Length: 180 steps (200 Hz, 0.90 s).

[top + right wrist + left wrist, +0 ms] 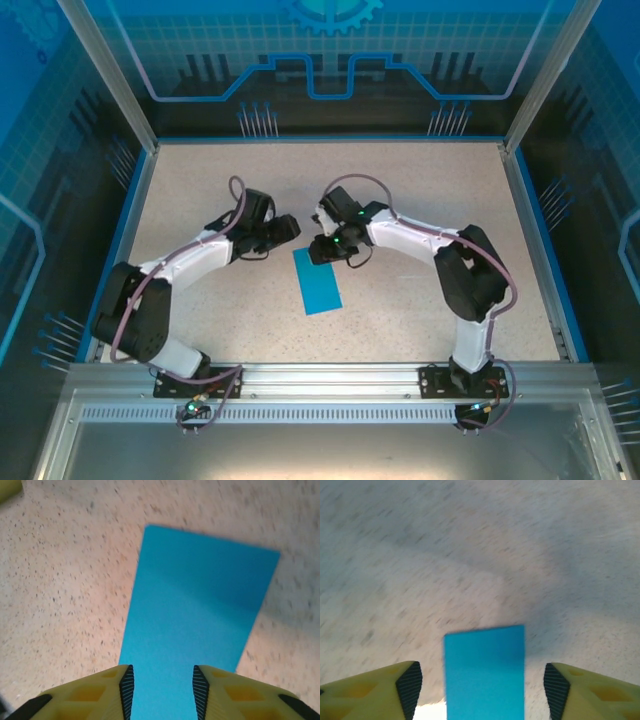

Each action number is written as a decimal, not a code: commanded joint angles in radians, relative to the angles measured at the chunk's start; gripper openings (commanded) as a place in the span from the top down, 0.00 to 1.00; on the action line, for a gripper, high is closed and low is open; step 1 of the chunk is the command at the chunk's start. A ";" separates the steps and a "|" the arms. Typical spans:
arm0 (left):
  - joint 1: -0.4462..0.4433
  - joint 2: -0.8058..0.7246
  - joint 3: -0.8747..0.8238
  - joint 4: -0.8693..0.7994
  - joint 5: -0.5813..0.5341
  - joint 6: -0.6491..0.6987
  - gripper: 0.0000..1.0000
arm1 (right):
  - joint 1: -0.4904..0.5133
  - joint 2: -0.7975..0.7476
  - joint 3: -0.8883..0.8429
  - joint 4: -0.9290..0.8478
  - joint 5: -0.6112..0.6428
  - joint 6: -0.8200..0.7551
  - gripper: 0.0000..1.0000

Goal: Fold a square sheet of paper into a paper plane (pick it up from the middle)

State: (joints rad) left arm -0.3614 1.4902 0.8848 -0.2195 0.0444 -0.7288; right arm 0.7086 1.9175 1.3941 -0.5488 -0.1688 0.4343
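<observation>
1. Left gripper [482, 687] first: its jaws stood wide apart with nothing clamped. A ribbed pad sat on either side of the blue strip's end, both clear of its edges.
2. Over to the right gripper [163, 690]: its jaws were parted too, on a narrower gap, with blue showing between the pads. No pinch could be seen, so I judged it let go and hanging just over the paper.
3. The sheet of paper [318, 282] lay flat on the speckled table [430, 200], mid-table between the two arms. Its far end was right by both grippers and its near end angled back toward the bases.
4. Its outline was a narrow rectangle, not a square. By my reckoning that meant one fold down the middle was done, with the halves lying closed on each other.
5. There was no pointed nose, no slanted corners and no wings anywhere.
6. Verdict: early days. The centre fold looked to be in, while the corner folds for the nose and the wing folds were yet to be made.
</observation>
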 commanded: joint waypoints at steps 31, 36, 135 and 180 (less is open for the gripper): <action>0.020 -0.181 -0.167 -0.115 -0.040 -0.128 0.14 | 0.021 0.194 0.146 -0.098 0.119 -0.031 0.55; 0.019 -0.191 -0.178 -0.114 -0.035 -0.135 0.13 | 0.020 0.204 0.155 -0.099 0.118 -0.032 0.55; -0.013 -0.210 -0.286 -0.040 0.167 -0.195 0.08 | -0.106 0.266 0.057 -0.031 0.042 0.190 0.53; -0.098 -0.199 -0.301 -0.044 0.197 -0.249 0.08 | -0.150 0.268 0.025 -0.019 0.001 0.232 0.55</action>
State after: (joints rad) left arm -0.4160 1.2823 0.6041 -0.2710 0.1844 -0.9268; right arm 0.6090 2.1262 1.4860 -0.5137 -0.2268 0.6147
